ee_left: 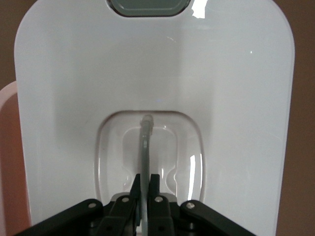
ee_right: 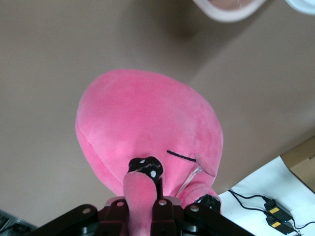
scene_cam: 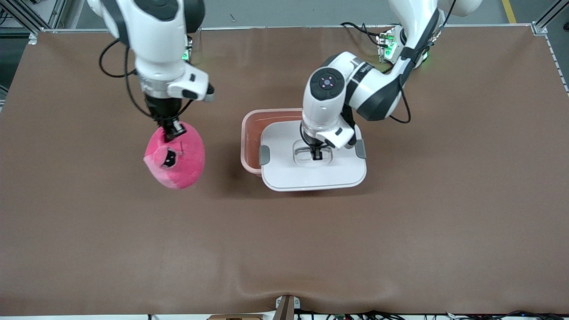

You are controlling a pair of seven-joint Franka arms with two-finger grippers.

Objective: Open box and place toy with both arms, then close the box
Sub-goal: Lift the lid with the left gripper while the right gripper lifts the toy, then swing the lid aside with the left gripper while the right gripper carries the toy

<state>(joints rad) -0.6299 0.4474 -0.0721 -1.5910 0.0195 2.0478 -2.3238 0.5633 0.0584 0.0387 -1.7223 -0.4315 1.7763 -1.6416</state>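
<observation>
The hot-pink plush toy (scene_cam: pixel 178 158) hangs over the table toward the right arm's end. My right gripper (scene_cam: pixel 171 131) is shut on one of its stalk eyes (ee_right: pixel 145 169), and the body (ee_right: pixel 147 128) dangles below. The translucent pink box (scene_cam: pixel 251 133) sits mid-table. Its white lid (scene_cam: pixel 311 173) is off the rim and shifted toward the front camera, so the box interior shows at the right arm's end. My left gripper (scene_cam: pixel 316 155) is shut on the thin handle (ee_left: pixel 145 147) in the lid's recess, fingers (ee_left: pixel 153 184) pinching it from both sides.
Grey clips (scene_cam: pixel 264 154) (scene_cam: pixel 360 149) sit on the lid's two short sides. A brown cloth (scene_cam: pixel 400 231) covers the table. The right wrist view shows the box rim (ee_right: pixel 226 12), and past the table edge a white surface with cables (ee_right: pixel 266 196) and cardboard (ee_right: pixel 302 157).
</observation>
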